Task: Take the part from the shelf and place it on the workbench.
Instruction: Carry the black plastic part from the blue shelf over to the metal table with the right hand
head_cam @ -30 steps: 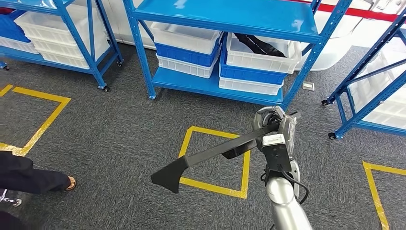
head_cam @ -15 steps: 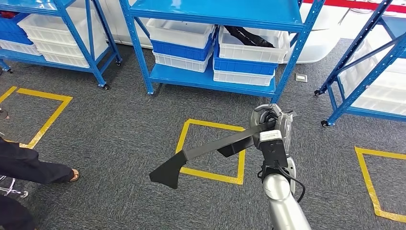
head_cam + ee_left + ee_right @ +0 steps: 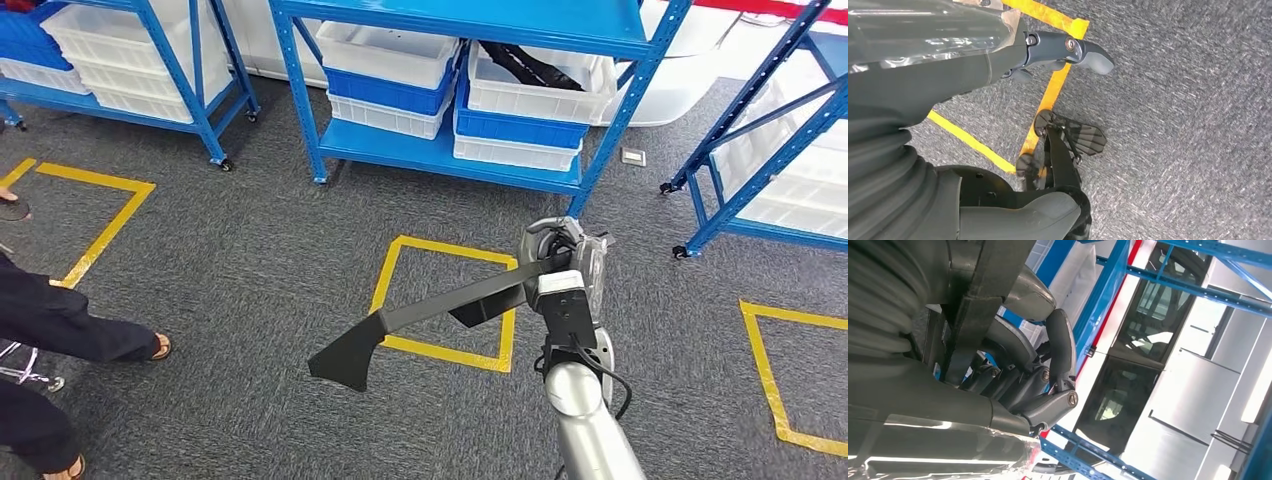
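Right hand (image 3: pixel 562 262) was raised out in front of the robot, fingers (image 3: pixel 1060 347) wrapped around one end of the part (image 3: pixel 420 315), a long black bar with a flared, angled far end. Part was carried clear of the floor, running from the hand down toward the robot's left, its wide end hanging over grey carpet just outside a yellow taped square (image 3: pixel 445 302). Left hand (image 3: pixel 1048 50) hung low beside the body, fingers loosely extended over the carpet and holding nothing. Ahead stood a blue shelf (image 3: pixel 470 30) with white and blue bins (image 3: pixel 390 75) on its lower level; one white bin (image 3: pixel 530 85) held another dark part-like piece. Further blue racks stood to either side. A person's legs (image 3: pixel 60 330) in dark trousers were at the robot's left.
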`<state>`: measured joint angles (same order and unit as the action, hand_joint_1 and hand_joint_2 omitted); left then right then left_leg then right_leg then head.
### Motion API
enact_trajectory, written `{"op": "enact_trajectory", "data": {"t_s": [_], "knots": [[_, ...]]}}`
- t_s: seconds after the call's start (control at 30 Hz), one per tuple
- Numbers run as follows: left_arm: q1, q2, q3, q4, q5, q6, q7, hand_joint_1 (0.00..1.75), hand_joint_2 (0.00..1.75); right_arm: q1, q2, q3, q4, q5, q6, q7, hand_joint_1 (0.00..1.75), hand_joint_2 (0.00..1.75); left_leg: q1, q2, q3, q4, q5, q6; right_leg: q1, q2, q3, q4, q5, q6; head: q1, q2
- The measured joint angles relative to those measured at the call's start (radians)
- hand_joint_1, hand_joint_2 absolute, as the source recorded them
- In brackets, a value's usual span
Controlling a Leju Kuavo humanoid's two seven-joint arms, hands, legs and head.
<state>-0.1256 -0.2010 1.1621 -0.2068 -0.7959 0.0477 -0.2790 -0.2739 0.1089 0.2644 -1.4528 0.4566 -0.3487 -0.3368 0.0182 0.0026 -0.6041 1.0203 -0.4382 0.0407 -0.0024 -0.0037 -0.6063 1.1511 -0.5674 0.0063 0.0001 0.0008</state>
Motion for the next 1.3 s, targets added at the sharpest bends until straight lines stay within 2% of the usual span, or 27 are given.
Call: {"op": "enact_trajectory", "data": {"t_s": [0.07,0.1,0.13,0.2,0.23,0.27,0.3,0.33,0.4,0.43,0.53,0.63,0.77,0.87,0.93,1.0,1.03,1.07,1.1,1.13,1.17,1.2,1.23,1.27,1.3], "knots": [[0.0,0.0,0.0,0.0,-0.001,-0.002,0.0,0.0,1.75,0.002,-0.001,0.0,0.002,0.0,0.0,0.0,1.75,1.75,-0.001,0.0,-0.012,0.0,0.008,0.003,-0.005,0.0,-0.054,0.121,-0.047,0.002,0.002,0.0],[0.0,0.0,0.0,0.0,-0.002,-0.002,0.002,0.0,1.75,0.003,-0.001,0.0,0.003,0.0,0.0,0.0,1.75,1.75,-0.001,0.0,-0.017,0.001,0.013,0.002,-0.007,0.0,-0.061,0.142,-0.051,0.008,0.002,0.0],[0.001,0.0,0.0,0.0,-0.002,0.001,0.004,0.0,1.75,0.003,-0.001,0.0,0.004,0.001,0.0,0.0,1.75,1.75,-0.001,0.0,-0.022,0.001,0.017,0.0,-0.01,0.0,-0.047,0.123,-0.039,0.016,0.002,0.0],[0.001,0.0,0.0,0.0,-0.003,0.009,0.014,0.0,1.75,0.002,-0.001,0.0,0.005,0.002,0.0,0.0,1.75,1.75,0.0,-0.001,-0.026,0.002,0.024,-0.008,-0.017,0.0,0.029,-0.012,0.01,0.032,0.003,0.0],[0.002,0.0,0.0,0.0,-0.002,0.015,0.019,0.0,1.75,0.002,0.0,0.0,0.005,0.002,0.0,0.0,1.75,1.75,-0.002,-0.001,-0.027,0.003,0.027,-0.013,-0.017,0.0,0.063,-0.078,0.031,0.035,0.003,0.0],[0.003,0.001,0.0,0.0,-0.002,0.02,0.024,0.0,1.75,0.001,0.0,0.0,0.005,0.002,0.0,0.0,1.75,1.75,-0.004,-0.001,-0.028,0.003,0.03,-0.019,-0.016,0.001,0.083,-0.122,0.044,0.033,0.003,0.0],[0.004,0.002,0.0,0.0,-0.001,0.026,0.029,0.0,1.75,0.001,0.0,0.0,0.005,0.002,0.0,-0.001,1.75,1.75,-0.006,-0.001,-0.029,0.003,0.029,-0.022,-0.016,0.002,0.091,-0.143,0.05,0.029,0.003,0.0],[0.005,0.004,0.001,0.0,-0.001,0.03,0.033,0.0,1.75,0.001,0.001,-0.001,0.005,0.002,0.0,-0.001,1.75,1.75,-0.007,-0.001,-0.031,0.003,0.028,-0.019,-0.014,0.003,0.089,-0.145,0.053,0.024,0.002,0.0],[0.009,0.008,0.001,0.0,0.002,0.036,0.04,0.0,1.75,0.001,0.002,-0.001,0.005,0.004,0.0,-0.001,1.75,1.75,-0.005,-0.001,-0.033,0.001,0.033,-0.001,-0.015,0.004,0.087,-0.146,0.059,0.016,0.002,0.0],[0.01,0.009,0.001,0.0,0.003,0.038,0.042,0.0,1.75,0.001,0.003,-0.001,0.006,0.006,0.0,-0.001,1.75,1.75,-0.003,-0.002,-0.034,-0.002,0.04,0.003,-0.012,0.004,0.086,-0.146,0.062,0.011,0.002,0.0],[0.011,0.01,0.001,0.0,0.008,0.038,0.044,0.0,1.75,0.0,0.004,-0.001,0.007,0.033,-0.001,0.001,1.75,1.75,0.001,-0.005,-0.037,-0.009,0.055,-0.008,-0.01,0.004,0.085,-0.145,0.07,0.004,0.002,0.0],[0.013,0.012,0.001,0.0,0.01,0.035,0.038,0.0,1.75,0.0,0.004,0.0,0.009,0.062,-0.003,0.006,1.75,1.75,0.001,-0.006,-0.04,-0.01,0.059,-0.007,-0.01,0.004,0.082,-0.145,0.073,0.003,0.002,0.0],[0.013,0.013,0.001,0.0,0.008,0.029,0.033,0.0,1.75,-0.001,0.005,0.0,0.01,0.079,-0.004,0.016,1.75,1.75,0.0,-0.006,-0.043,-0.008,0.058,-0.007,-0.011,0.003,0.082,-0.146,0.073,0.004,0.002,0.0],[0.013,0.011,0.001,0.0,0.002,0.028,0.033,0.0,1.75,-0.001,0.006,0.0,0.008,0.089,-0.006,0.018,1.75,1.75,0.0,-0.006,-0.038,-0.026,0.064,-0.008,-0.007,0.0,0.081,-0.151,0.074,0.011,0.002,0.0],[0.012,0.007,0.001,0.001,-0.001,0.027,0.033,0.0,1.75,0.0,0.005,0.0,0.005,0.093,-0.009,0.018,1.75,1.75,0.006,-0.006,-0.027,-0.053,0.078,-0.01,-0.004,0.0,0.06,-0.114,0.046,0.012,0.003,0.0],[0.012,0.006,0.001,0.001,-0.001,0.028,0.034,0.0,1.75,0.003,0.003,0.0,0.004,0.094,-0.011,0.019,1.75,1.75,0.011,-0.01,-0.028,-0.064,0.086,-0.01,-0.009,0.002,0.008,-0.001,-0.014,0.009,0.005,0.0],[0.011,0.006,0.001,0.001,-0.001,0.028,0.034,0.0,1.75,0.007,0.002,0.0,0.004,0.094,-0.011,0.019,1.75,1.75,0.011,-0.013,-0.032,-0.064,0.089,-0.012,-0.012,0.002,-0.019,0.062,-0.041,0.011,0.005,0.0],[0.012,0.005,0.001,0.001,-0.001,0.028,0.034,0.0,1.75,0.012,0.0,-0.001,0.004,0.095,-0.011,0.019,1.75,1.75,0.012,-0.018,-0.035,-0.063,0.091,-0.015,-0.015,0.002,-0.032,0.098,-0.053,0.017,0.005,0.0],[0.012,0.005,0.001,0.001,-0.001,0.028,0.034,0.0,1.75,0.016,-0.001,-0.001,0.004,0.096,-0.011,0.019,1.75,1.75,0.013,-0.024,-0.039,-0.063,0.095,-0.02,-0.018,0.002,-0.027,0.099,-0.05,0.026,0.005,0.0],[0.012,0.005,0.001,0.001,-0.001,0.028,0.034,0.0,1.75,0.018,-0.002,0.0,0.004,0.097,-0.011,0.019,1.75,1.75,0.016,-0.03,-0.043,-0.062,0.099,-0.025,-0.022,0.003,-0.002,0.058,-0.032,0.036,0.005,0.0],[0.011,0.004,0.001,0.001,0.0,0.028,0.034,0.0,1.75,0.018,-0.002,0.0,0.004,0.099,-0.011,0.019,1.75,1.75,0.018,-0.038,-0.048,-0.059,0.103,-0.032,-0.027,0.008,0.041,-0.015,-0.008,0.047,0.005,0.0],[0.011,0.004,0.001,0.001,0.0,0.028,0.033,0.0,1.75,0.017,-0.002,0.0,0.005,0.101,-0.011,0.019,1.75,1.75,0.019,-0.045,-0.053,-0.056,0.107,-0.039,-0.029,0.016,0.077,-0.082,0.013,0.052,0.005,0.0],[0.01,0.004,0.001,0.001,0.001,0.028,0.033,0.0,1.75,0.015,-0.002,0.0,0.005,0.102,-0.011,0.019,1.75,1.75,0.019,-0.052,-0.056,-0.053,0.109,-0.047,-0.029,0.024,0.102,-0.133,0.029,0.049,0.005,0.0],[0.01,0.004,0.001,0.001,0.002,0.028,0.032,0.0,1.75,0.012,-0.002,0.0,0.005,0.103,-0.011,0.019,1.75,1.75,0.019,-0.058,-0.059,-0.051,0.11,-0.055,-0.026,0.029,0.114,-0.159,0.038,0.041,0.005,0.0],[0.01,0.004,0.001,0.001,0.003,0.028,0.031,0.0,1.75,0.009,-0.001,0.0,0.006,0.104,-0.01,0.018,1.75,1.75,0.019,-0.062,-0.059,-0.053,0.112,-0.062,-0.02,0.029,0.111,-0.161,0.042,0.03,0.005,0.0]]}}
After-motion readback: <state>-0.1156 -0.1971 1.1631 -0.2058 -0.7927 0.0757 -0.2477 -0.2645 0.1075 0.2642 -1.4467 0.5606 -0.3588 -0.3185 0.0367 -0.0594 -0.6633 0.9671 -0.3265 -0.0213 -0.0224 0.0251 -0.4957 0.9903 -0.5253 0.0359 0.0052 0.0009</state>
